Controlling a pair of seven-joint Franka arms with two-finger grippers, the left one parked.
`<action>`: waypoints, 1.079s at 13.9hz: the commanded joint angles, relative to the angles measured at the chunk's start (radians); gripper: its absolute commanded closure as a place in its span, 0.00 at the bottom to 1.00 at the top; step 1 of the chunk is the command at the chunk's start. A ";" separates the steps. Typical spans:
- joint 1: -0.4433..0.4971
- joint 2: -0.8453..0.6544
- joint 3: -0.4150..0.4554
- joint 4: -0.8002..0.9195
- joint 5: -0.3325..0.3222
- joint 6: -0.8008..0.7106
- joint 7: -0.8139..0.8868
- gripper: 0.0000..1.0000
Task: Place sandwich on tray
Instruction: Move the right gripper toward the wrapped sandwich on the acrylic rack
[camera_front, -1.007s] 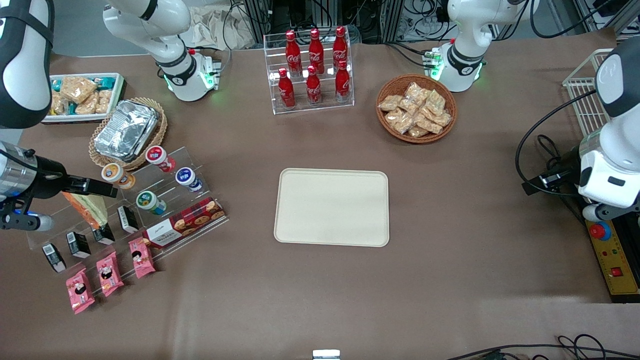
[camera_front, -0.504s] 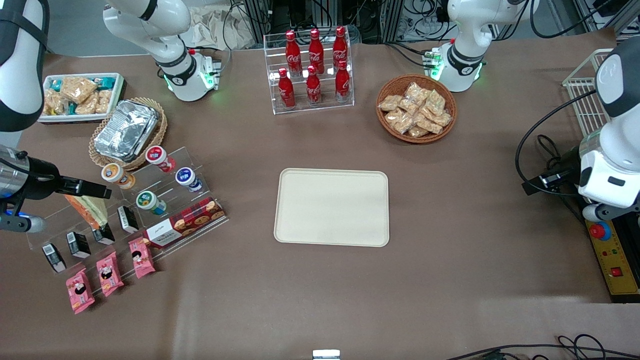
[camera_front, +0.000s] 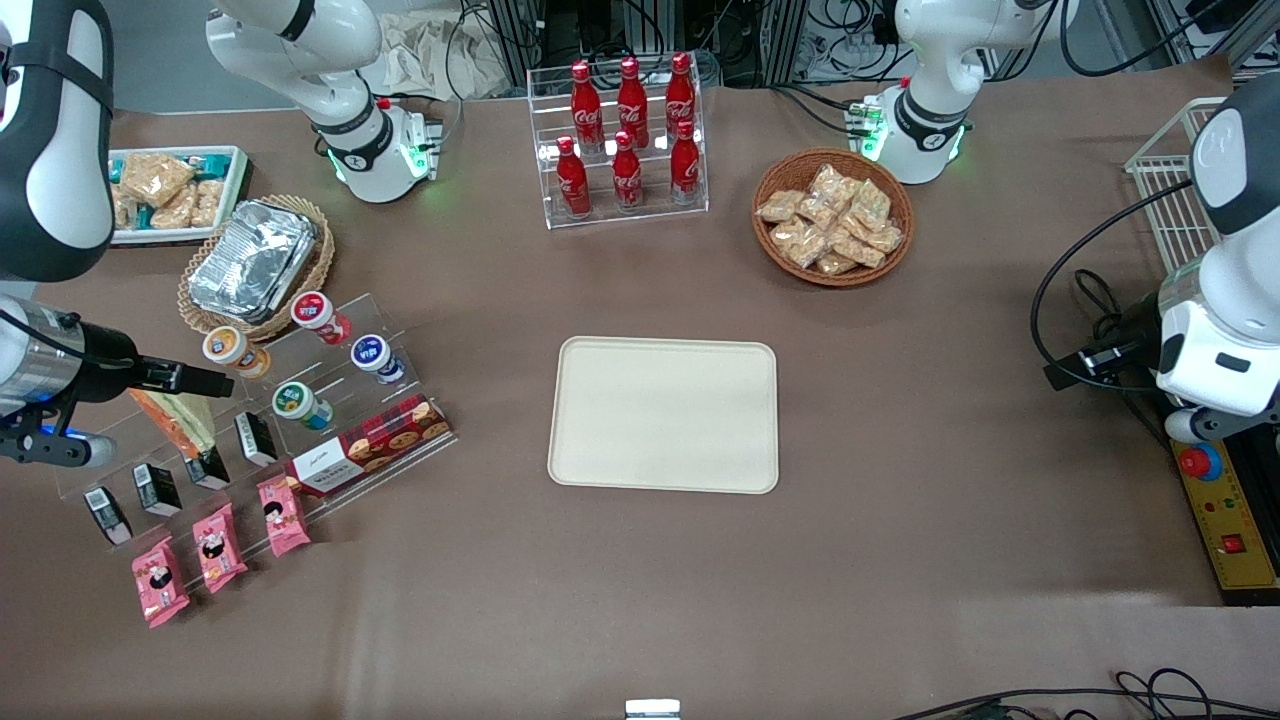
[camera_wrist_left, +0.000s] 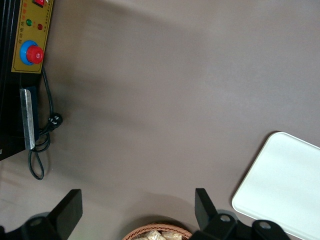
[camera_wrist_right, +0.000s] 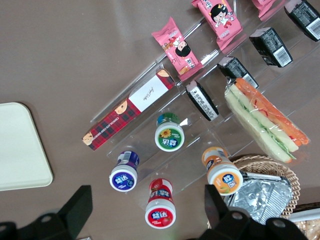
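The gripper (camera_front: 205, 381) hangs spread wide and holding nothing — high above the wrapped sandwich (camera_front: 180, 424) on the clear display rack (camera_front: 250, 400) — well apart from the tray (camera_front: 663, 414).

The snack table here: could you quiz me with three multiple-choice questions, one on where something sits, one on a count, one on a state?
1. Where is the sandwich?
A. on the clear display stand
B. on the tray
C. in the wicker basket

2. How many red cola bottles stand in the clear rack?
A. four
B. six
C. eight

3. The end effector is:
A. open, holding nothing
B. shut on the sandwich
C. resting on the tray

Answers:
1 A: it lies on the stand among the cups; the tray is bare.
2 B: two rows of three.
3 A: fingers apart above the stand.
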 joint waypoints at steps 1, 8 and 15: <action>-0.015 -0.046 0.000 -0.063 -0.023 0.039 -0.104 0.00; -0.129 -0.038 0.001 -0.106 -0.013 0.098 -0.406 0.00; -0.236 0.003 -0.002 -0.156 -0.021 0.157 -0.736 0.00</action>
